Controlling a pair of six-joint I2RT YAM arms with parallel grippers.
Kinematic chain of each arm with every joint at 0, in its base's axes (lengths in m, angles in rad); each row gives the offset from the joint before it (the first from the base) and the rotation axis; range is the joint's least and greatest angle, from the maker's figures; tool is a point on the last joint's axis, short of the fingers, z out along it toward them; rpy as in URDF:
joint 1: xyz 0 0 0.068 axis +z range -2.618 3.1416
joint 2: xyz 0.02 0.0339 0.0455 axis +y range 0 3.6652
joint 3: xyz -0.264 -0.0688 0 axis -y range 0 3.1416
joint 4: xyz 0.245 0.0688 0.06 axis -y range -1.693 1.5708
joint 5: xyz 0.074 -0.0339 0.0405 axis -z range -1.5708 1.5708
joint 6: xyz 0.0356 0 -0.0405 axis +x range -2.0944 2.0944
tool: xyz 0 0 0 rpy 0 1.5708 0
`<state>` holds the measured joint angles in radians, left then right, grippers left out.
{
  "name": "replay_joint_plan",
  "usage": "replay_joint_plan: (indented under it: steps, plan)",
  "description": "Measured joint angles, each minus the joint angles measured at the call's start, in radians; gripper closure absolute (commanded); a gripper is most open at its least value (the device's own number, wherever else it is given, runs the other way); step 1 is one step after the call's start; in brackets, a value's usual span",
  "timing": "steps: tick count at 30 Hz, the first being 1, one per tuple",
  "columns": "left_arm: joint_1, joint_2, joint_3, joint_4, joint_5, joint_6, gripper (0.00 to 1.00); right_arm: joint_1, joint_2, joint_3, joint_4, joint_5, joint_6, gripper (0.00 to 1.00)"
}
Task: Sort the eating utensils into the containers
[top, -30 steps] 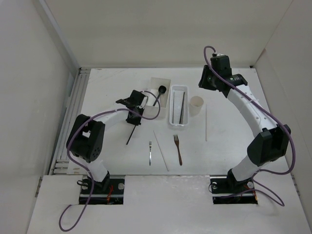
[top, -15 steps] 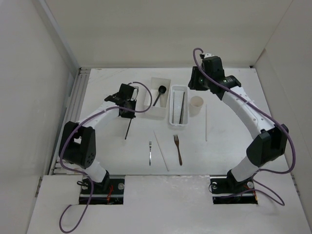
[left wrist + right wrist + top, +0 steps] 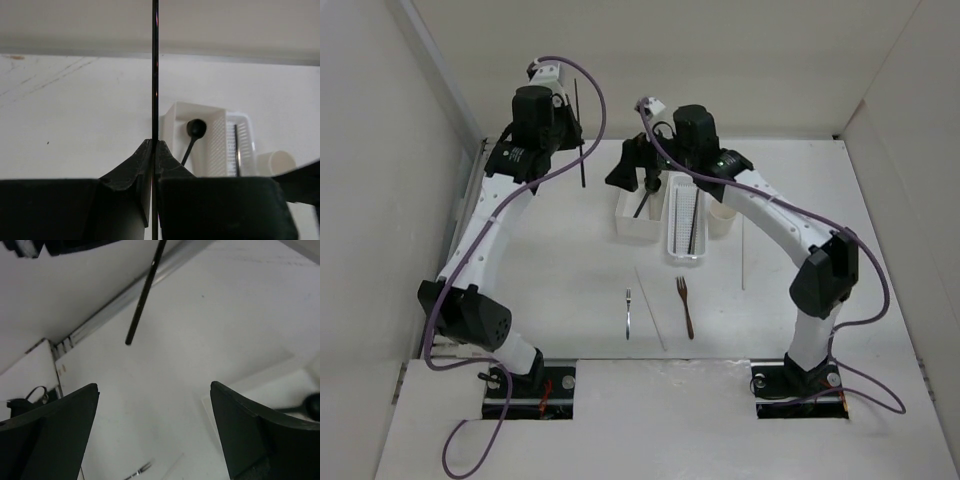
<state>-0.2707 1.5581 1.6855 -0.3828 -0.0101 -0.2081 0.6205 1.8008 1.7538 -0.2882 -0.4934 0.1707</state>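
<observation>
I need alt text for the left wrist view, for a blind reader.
The left gripper is shut on a thin black chopstick that runs vertically through mid-frame. Behind, a black round-bowled spoon lies in a white square box, beside a white perforated basket.

left arm: reaching way up toward the back-left, left gripper (image 3: 570,122) pinching a dark chopstick (image 3: 582,165) that hangs pretty much upright in the air
right arm: bent over to the left, right gripper (image 3: 623,172) above the white box (image 3: 635,232); can't make out its jaws from up here
white box: black spoon (image 3: 642,203) lying inside
basket (image 3: 686,255): just right of the box, dark chopsticks (image 3: 693,222) in it
cup (image 3: 723,222): right beside the basket, partly behind the right arm
loose on the table: silver fork (image 3: 629,312), slanted pale chopstick (image 3: 651,308), brown fork (image 3: 685,308), another pale chopstick (image 3: 743,255) further right
</observation>
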Motion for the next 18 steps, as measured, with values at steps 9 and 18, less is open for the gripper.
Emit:
replay_joint_plan:
  steps: [9,18]
  plan:
    - [-0.032,-0.010,0.050,-0.025,0.059,-0.072,1.00,0.010,0.144,0.150,0.090,-0.079,0.089,0.14]
    - [-0.074,-0.007,0.049,-0.032,0.066,-0.093,1.00,0.017,0.216,0.195,0.138,-0.094,0.174,0.31]
